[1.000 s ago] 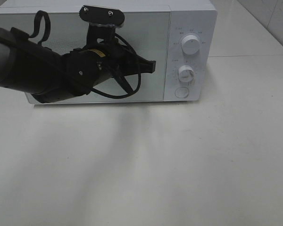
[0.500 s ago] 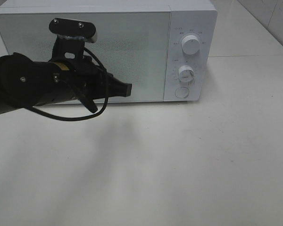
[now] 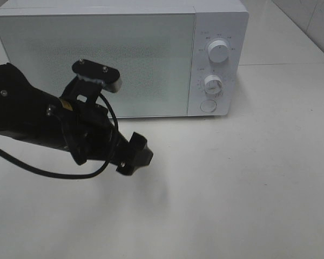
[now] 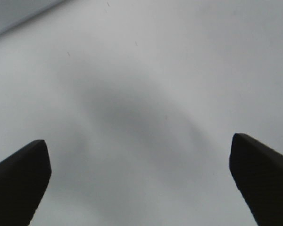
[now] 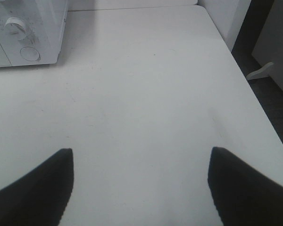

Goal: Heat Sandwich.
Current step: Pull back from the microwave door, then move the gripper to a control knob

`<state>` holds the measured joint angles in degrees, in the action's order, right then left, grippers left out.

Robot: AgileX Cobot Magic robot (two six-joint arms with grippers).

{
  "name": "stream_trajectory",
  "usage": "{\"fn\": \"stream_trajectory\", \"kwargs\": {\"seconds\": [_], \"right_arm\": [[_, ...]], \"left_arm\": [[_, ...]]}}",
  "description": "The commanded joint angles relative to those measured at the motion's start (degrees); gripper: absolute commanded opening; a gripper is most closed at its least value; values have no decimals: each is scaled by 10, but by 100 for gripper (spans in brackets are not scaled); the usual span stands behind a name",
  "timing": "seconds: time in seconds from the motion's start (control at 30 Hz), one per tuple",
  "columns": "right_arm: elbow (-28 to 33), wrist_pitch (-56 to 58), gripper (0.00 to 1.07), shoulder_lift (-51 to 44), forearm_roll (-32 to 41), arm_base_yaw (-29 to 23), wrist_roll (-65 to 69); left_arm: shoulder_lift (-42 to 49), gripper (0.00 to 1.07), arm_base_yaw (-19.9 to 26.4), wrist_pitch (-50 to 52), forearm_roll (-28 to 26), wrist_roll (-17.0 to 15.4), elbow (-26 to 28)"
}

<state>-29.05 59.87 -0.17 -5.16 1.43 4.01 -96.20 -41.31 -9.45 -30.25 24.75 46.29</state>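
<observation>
The white microwave (image 3: 119, 59) stands at the back of the table with its door shut. Its two dials (image 3: 218, 51) and round button (image 3: 207, 106) are on its right panel. The sandwich is out of view. My left gripper (image 3: 136, 156) is low over the table in front of the microwave door, open and empty; its dark fingertips (image 4: 19, 174) stand wide apart over bare tabletop. My right gripper (image 5: 141, 183) is open and empty over the table's right part, out of the exterior view. The microwave's lower right corner (image 5: 23, 42) shows in the right wrist view.
The white table (image 3: 232, 183) runs to its right edge (image 5: 254, 99), beyond which are a dark floor and white furniture (image 5: 273, 37). A black cable (image 3: 54, 174) loops under my left arm.
My left arm has pulled back from the microwave door and dropped down toward the table, moving left and nearer the front. The microwave door stays shut.
</observation>
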Motion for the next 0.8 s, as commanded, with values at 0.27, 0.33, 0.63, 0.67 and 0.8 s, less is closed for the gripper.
{"fn": "stream_trajectory", "kwargs": {"seconds": [0.27, 0.33, 0.63, 0.67, 0.8], "right_arm": [[1, -5, 76, -17, 1, 3, -5], [1, -5, 76, -17, 1, 3, -5], [1, -5, 76, -17, 1, 3, -5], [1, -5, 76, -17, 1, 3, -5], [1, -5, 76, -17, 1, 3, -5]], "left_arm": [[52, 98, 59, -198, 26, -22, -1], [78, 98, 111, -242, 32, -26, -1], [153, 98, 277, -368, 69, -37, -1], [174, 98, 317, -396, 85, -37, -1], [204, 98, 372, -431, 107, -50, -1]]}}
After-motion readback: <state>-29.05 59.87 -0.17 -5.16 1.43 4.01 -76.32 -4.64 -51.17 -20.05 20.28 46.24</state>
